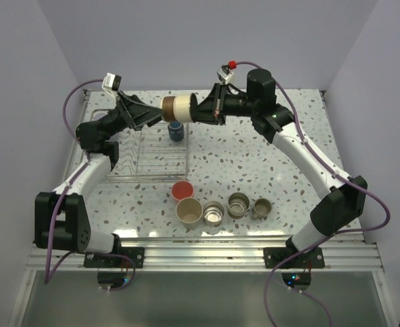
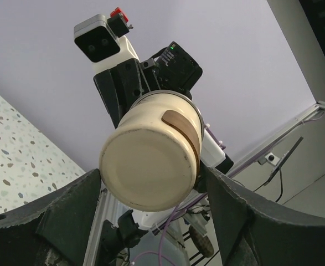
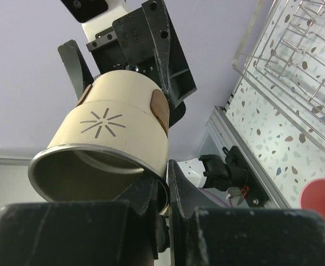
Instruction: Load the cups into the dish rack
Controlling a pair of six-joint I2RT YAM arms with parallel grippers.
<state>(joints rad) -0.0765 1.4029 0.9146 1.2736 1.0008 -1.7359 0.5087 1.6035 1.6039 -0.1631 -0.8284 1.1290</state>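
Note:
A cream mug [image 1: 176, 107] with a brown band hangs on its side above the far edge of the dish rack [image 1: 148, 162]. My right gripper [image 1: 201, 109] is shut on its rim [image 3: 170, 185], one finger inside the mouth. My left gripper [image 1: 156, 113] is open, its jaws on either side of the mug's base [image 2: 151, 166] with a small gap on each side. A dark mug [image 1: 176, 131] stands in the rack. On the table near the front are a red cup [image 1: 182, 191], a beige cup [image 1: 189, 210] and three steel cups [image 1: 213, 215] [image 1: 238, 203] [image 1: 261, 208].
The wire rack [image 3: 295, 50] lies at the left of the speckled table [image 1: 254, 163], close to the left wall. The loose cups form a row in front of it, near the metal rail at the table's front edge [image 1: 206, 253].

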